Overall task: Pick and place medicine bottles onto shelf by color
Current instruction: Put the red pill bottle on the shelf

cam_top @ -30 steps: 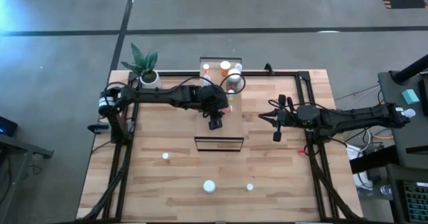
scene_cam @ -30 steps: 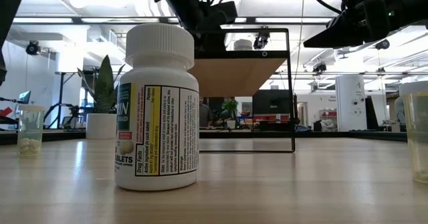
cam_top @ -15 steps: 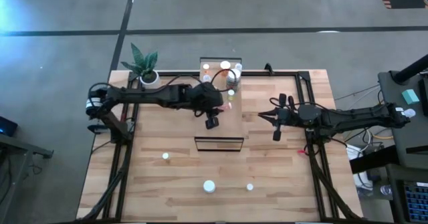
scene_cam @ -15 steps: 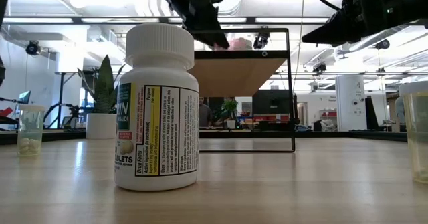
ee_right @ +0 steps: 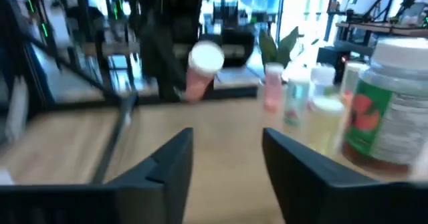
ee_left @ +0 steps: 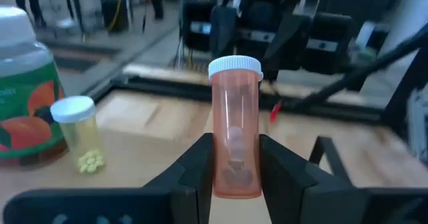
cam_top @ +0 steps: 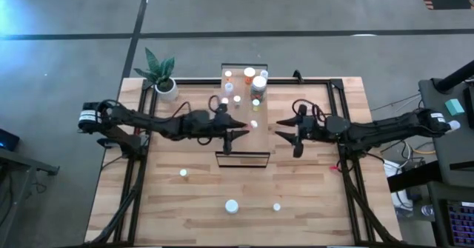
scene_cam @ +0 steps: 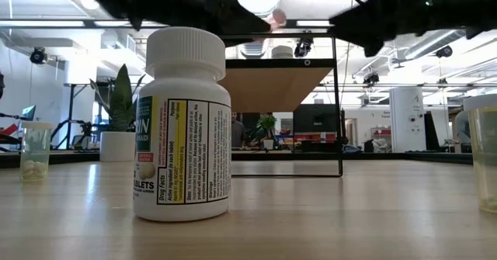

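An orange bottle [ee_left: 235,110] with a white cap stands upright between the fingers of my left gripper [ee_left: 235,144], over the middle of the shelf [cam_top: 243,148]; its cap [cam_top: 253,124] shows from above. Several more bottles [cam_top: 249,72] stand at the shelf's far end, among them a wide green-labelled jar [ee_left: 23,97] and a small yellow bottle [ee_left: 80,134]. My right gripper [cam_top: 284,129] hovers just right of the shelf, open and with nothing in it [ee_right: 226,136], pointing toward the held bottle [ee_right: 200,70]. My left gripper pinches the orange bottle's lower body [ee_left: 234,167] between its two fingers [ee_left: 200,164], one on each side. The fingers come level from the table's left. The bottle stays upright with its cap up, a little above the shelf's top.
A large white-capped bottle [scene_cam: 186,124] stands near the table's front edge [cam_top: 232,205], with smaller bottles to its left [cam_top: 183,172] and right [cam_top: 276,206]. A potted plant [cam_top: 159,74] stands at the far left corner. Black frame rails run along the table's sides.
My left arm has stretched out low and its gripper has turned level, pointing toward the table's right edge; the orange bottle has risen a little above the shelf. My right gripper has gone toward the shelf and opened.
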